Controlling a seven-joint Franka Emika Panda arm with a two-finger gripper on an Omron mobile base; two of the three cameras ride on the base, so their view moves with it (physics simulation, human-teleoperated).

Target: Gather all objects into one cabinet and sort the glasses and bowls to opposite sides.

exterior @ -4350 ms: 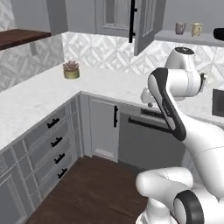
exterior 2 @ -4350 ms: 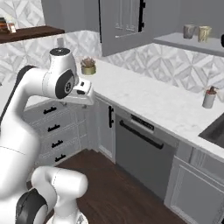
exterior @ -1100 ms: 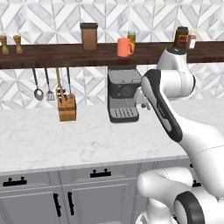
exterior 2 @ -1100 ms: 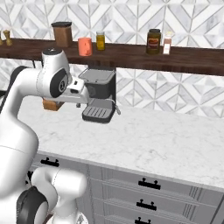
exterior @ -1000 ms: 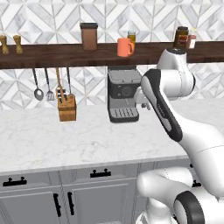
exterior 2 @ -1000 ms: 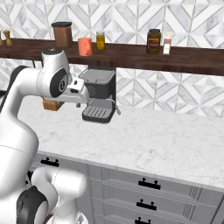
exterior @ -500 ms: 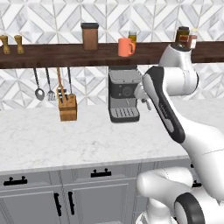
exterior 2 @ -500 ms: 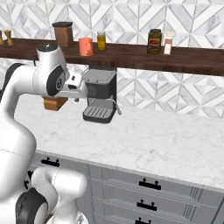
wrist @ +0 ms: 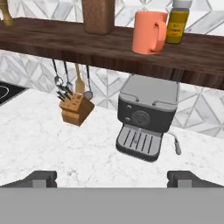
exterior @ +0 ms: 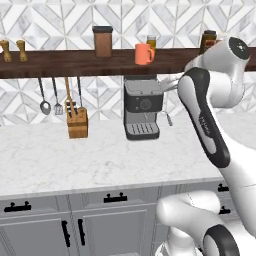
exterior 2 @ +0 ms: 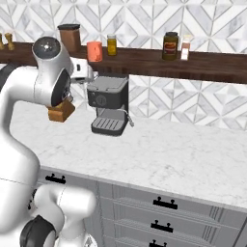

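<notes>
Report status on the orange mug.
Gripper open, empty. Orange handled mug upright on dark wooden shelf, beside yellow bottle. Grey coffee machine below.

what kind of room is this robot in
A home kitchen, rendered rather than real by the look of it: an espresso machine and a knife block stand on a marble counter, with an orange mug and jars on a dark wooden shelf above.

Brown canister [wrist: 99,15] top cut off by the hand view's upper edge — same for the yellow bottle [wrist: 178,24]. Dark jar [exterior: 208,40] partly behind the arm in the left base view. Knife block [exterior 2: 61,111] half hidden by the arm in the right base view — labels unreadable.
</notes>
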